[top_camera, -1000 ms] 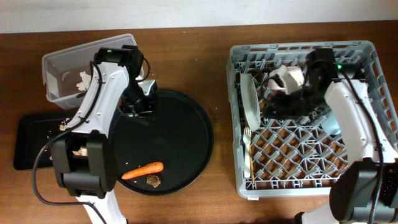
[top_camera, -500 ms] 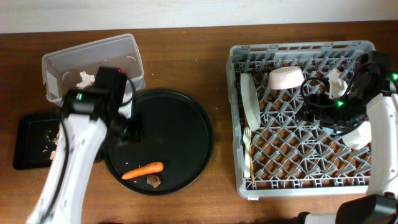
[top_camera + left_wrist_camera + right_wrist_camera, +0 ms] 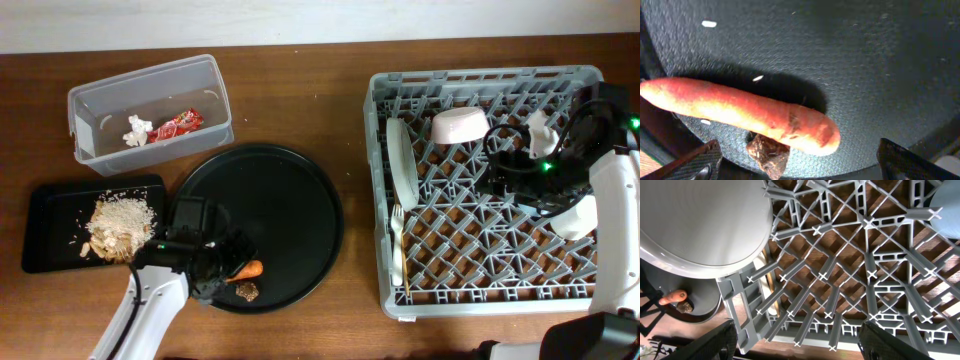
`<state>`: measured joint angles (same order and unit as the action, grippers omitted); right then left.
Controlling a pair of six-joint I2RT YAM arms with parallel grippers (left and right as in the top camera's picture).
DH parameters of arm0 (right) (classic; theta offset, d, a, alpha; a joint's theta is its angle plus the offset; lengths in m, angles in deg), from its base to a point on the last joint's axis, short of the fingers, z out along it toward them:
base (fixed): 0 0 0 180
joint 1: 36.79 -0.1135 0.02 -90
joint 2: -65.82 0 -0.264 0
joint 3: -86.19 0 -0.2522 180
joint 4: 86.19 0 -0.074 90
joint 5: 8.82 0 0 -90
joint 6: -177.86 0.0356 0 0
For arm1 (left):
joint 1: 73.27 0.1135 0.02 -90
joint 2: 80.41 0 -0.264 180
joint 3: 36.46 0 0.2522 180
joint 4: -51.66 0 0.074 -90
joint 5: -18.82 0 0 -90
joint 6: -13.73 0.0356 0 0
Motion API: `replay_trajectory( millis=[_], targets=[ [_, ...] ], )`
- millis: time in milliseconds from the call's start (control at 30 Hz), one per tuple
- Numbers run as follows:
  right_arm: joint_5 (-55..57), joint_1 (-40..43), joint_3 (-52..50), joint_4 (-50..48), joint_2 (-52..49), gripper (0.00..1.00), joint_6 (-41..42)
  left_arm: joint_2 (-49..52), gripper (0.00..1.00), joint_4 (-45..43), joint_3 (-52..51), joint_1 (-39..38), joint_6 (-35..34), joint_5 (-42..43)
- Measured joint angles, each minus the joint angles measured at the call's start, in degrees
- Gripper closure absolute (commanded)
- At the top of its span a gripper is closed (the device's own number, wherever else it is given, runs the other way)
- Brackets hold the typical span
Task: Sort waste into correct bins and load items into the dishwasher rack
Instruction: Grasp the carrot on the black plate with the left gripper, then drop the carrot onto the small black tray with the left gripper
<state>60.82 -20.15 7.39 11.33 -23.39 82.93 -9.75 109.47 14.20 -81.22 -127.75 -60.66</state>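
Left wrist view: my left end effector (image 3: 797, 157) is released, fingers spread wide, low over the small orange carrot (image 3: 740, 112). Carrot lies flat on the large round black tray (image 3: 865, 55), near its rim, a dark brown scrap (image 3: 769, 155) just beside it. My right end effector (image 3: 800, 342) is also spread, nothing held, above the dishwasher rack (image 3: 840, 280) lattice, near the pale grey round plate (image 3: 700, 225) standing on edge.

The left arm reaches in from the lower left, the left gripper (image 3: 228, 266) spread wide. The right gripper (image 3: 508, 168), at the right, is likewise spread.
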Motion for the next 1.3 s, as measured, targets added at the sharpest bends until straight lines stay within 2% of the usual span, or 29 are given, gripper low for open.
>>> replay_trajectory(
  millis=[133, 200, 267, 300, 333, 400, 500, 700, 733, 867, 967, 1067, 1167, 1300],
  targets=[
    [0.0, 0.0, 0.0, 0.0, 0.0, 0.19, 0.0, 4.4, 0.02, -1.5, -0.7, 0.0, -3.2, 0.2],
    [0.0, 0.0, 0.0, -0.1, 0.0, 0.19, 0.0, 6.7, 0.09, -4.0, -0.8, 0.0, -3.7, 0.2],
    [0.0, 0.0, 0.0, -0.1, 0.0, 0.19, 0.0, 9.5, 0.31, -6.2, -0.5, 0.0, -4.2, 0.1],
    [0.0, 0.0, 0.0, -0.2, 0.0, 0.19, 0.0, 10.0, 0.45, -7.1, -0.4, 0.0, -4.6, -0.1],
    [0.0, 0.0, 0.0, -0.2, 0.0, 0.19, 0.0, 10.7, 0.5, -8.3, -0.2, 0.0, -4.9, -0.1],
    [0.0, 0.0, 0.0, -0.1, 0.0, 0.19, 0.0, 12.0, 0.71, -12.1, 0.1, 0.0, -5.1, 0.0],
    [0.0, 0.0, 0.0, -0.2, 0.0, 0.19, 0.0, 12.7, 0.81, -14.6, -0.1, 0.0, -5.2, 0.0],
    [0.0, 0.0, 0.0, -0.2, 0.0, 0.19, 0.0, 12.8, 0.84, -14.8, 0.0, 0.0, -4.9, 0.0],
    [0.0, 0.0, 0.0, -0.1, 0.0, 0.19, 0.0, 12.8, 0.87, -14.8, 0.2, 0.0, -4.1, 0.0],
    [0.0, 0.0, 0.0, -0.1, 0.0, 0.19, 0.0, 10.3, 0.9, -12.9, 7.1, 1.9, 5.8, -0.1],
    [0.0, 0.0, 0.0, -0.1, 0.0, 0.19, 0.0, 9.3, 0.9, -8.5, 15.5, 9.4, 12.9, -0.3],
    [0.0, 0.0, 0.0, -0.2, 0.0, 0.19, 0.0, 9.0, 0.9, -7.6, 18.4, 19.6, 17.0, -0.6],
    [0.0, 0.0, 0.0, -0.2, 0.0, 0.19, 0.0, 9.1, 0.9, -7.2, 18.4, 29.0, 18.4, -3.3],
    [0.0, 0.0, 0.0, -0.2, 0.0, 0.19, 0.0, 12.0, 0.89, -6.9, 18.4, 34.5, 18.9, -8.2]
  ],
)
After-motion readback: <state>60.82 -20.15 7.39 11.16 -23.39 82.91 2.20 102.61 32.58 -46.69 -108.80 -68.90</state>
